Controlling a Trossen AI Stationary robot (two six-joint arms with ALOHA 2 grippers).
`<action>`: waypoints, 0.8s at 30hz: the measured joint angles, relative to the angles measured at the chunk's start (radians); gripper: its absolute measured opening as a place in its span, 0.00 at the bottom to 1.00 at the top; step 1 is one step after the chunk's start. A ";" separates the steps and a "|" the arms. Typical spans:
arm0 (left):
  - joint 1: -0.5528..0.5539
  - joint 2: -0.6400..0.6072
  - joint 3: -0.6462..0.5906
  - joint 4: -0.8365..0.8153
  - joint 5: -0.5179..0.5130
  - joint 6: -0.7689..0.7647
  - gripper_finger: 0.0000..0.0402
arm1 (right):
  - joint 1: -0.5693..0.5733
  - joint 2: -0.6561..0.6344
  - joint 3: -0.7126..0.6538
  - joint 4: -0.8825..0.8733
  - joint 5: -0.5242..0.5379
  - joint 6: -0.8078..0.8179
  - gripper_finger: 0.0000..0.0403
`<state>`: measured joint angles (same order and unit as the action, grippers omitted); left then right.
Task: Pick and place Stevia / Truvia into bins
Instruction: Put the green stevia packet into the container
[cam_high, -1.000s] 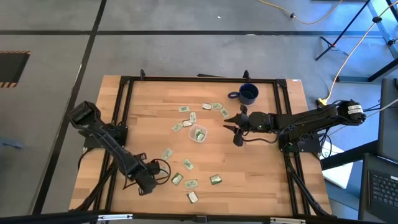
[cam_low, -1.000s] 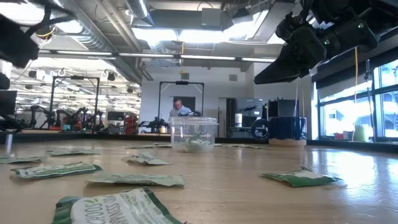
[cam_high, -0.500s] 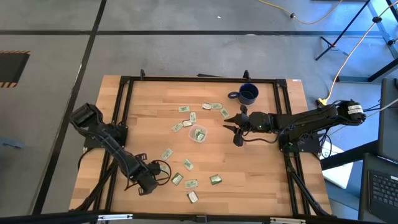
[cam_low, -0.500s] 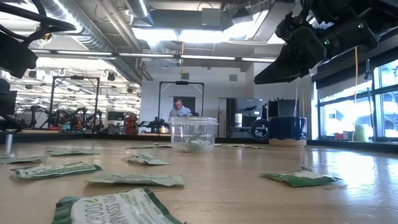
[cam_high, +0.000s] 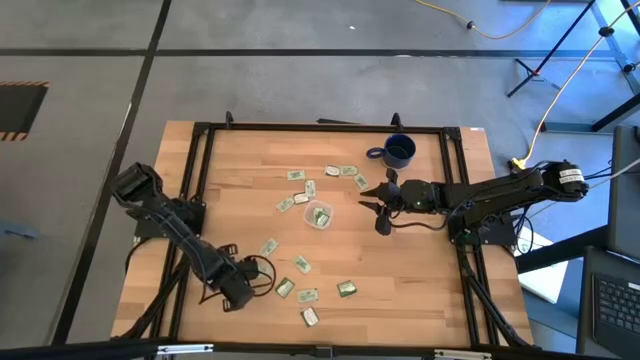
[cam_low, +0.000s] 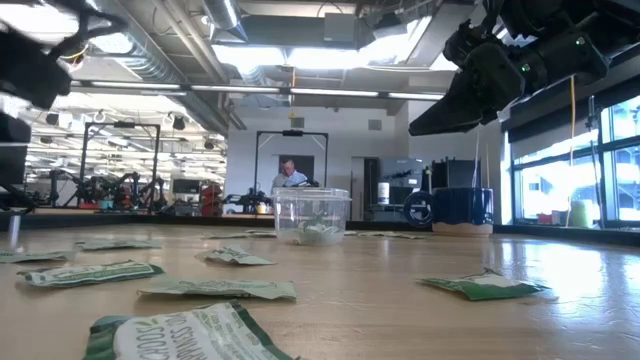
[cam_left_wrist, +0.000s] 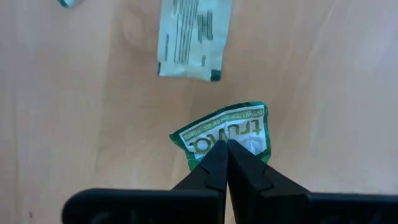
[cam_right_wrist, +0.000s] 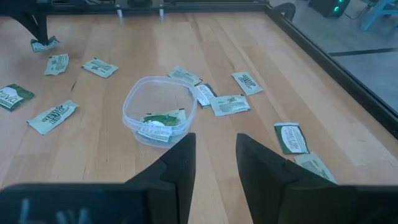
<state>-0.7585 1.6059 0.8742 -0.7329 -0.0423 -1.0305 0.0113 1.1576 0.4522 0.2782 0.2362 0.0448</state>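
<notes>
Pale green and white sachets (cam_high: 345, 172) lie flat across the wooden table, several more near the near edge (cam_high: 347, 288). The clear plastic cup (cam_high: 318, 215) stands mid-table with a few sachets inside (cam_right_wrist: 160, 124). My left gripper (cam_left_wrist: 222, 149) is low at the near left and shut on a green Truvia sachet (cam_left_wrist: 227, 134). It also shows far off in the right wrist view (cam_right_wrist: 37, 28). My right gripper (cam_right_wrist: 216, 165) hovers open above the table to the right of the cup (cam_right_wrist: 158, 115), touching nothing. My left gripper pinches the green Truvia sachet between its two shut fingertips at the sachet's edge (cam_left_wrist: 214, 144) nearest the fingers. The sachet is bent and crumpled there. I cannot tell whether it is lifted clear or still touches the table.
A dark blue mug (cam_high: 398, 151) stands near the far right edge, behind the right gripper. Another sachet (cam_left_wrist: 193, 37) lies just beyond the held one. A black frame (cam_high: 320, 127) rims the table. Bare wood shows at the far left and near right.
My left arm has stirred slightly at the near left, which shows as a small shift in the low view. The right arm, the cup and the loose sachets are where they were.
</notes>
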 joint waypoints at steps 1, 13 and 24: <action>0.005 -0.015 0.000 0.000 -0.003 0.000 0.00 | 0.000 0.000 0.000 0.000 0.000 0.000 0.29; 0.302 -0.224 0.001 0.035 -0.344 0.330 0.01 | 0.000 0.000 0.000 -0.006 0.000 -0.027 0.29; 0.695 -0.185 0.003 0.444 -0.143 1.032 0.00 | -0.003 0.000 0.000 -0.004 0.000 -0.080 0.29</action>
<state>-0.0636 1.4211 0.8772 -0.2891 -0.1850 0.0011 0.0078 1.1576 0.4522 0.2737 0.2359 -0.0353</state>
